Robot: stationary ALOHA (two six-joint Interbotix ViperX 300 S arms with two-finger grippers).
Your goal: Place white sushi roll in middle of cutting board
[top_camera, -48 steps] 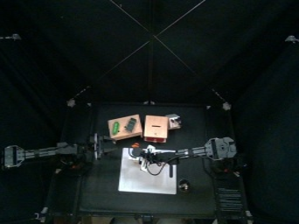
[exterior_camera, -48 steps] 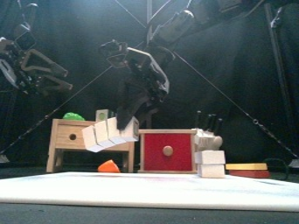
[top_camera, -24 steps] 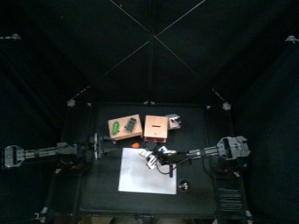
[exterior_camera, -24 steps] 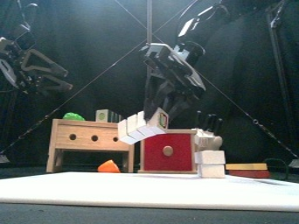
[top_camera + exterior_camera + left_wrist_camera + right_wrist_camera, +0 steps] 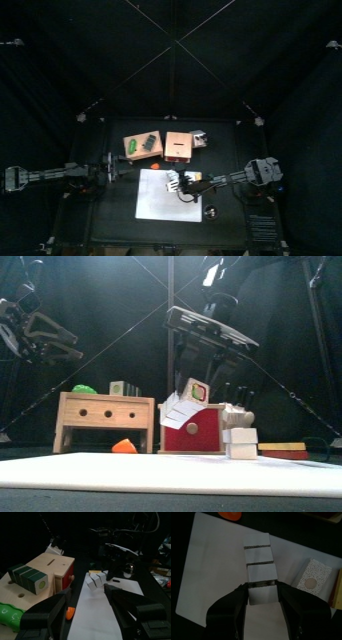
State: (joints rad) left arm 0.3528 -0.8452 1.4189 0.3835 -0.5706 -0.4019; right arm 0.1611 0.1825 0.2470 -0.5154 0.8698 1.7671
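Observation:
The white sushi roll is a row of white blocks with dark bands. My right gripper is shut on it and holds it tilted above the white cutting board. In the front view the roll hangs clear of the board, in front of the red box. In the top view the right gripper is over the board's upper middle. My left gripper is open and empty at the board's left edge; its view shows the roll ahead.
A wooden box with a green piece on top and a red box stand behind the board. An orange piece lies in front of the wooden box. A white speckled block sits at the board's right edge.
My right gripper has carried the white roll from the board's left side toward its middle, and the roll has swung round. The left arm has not moved.

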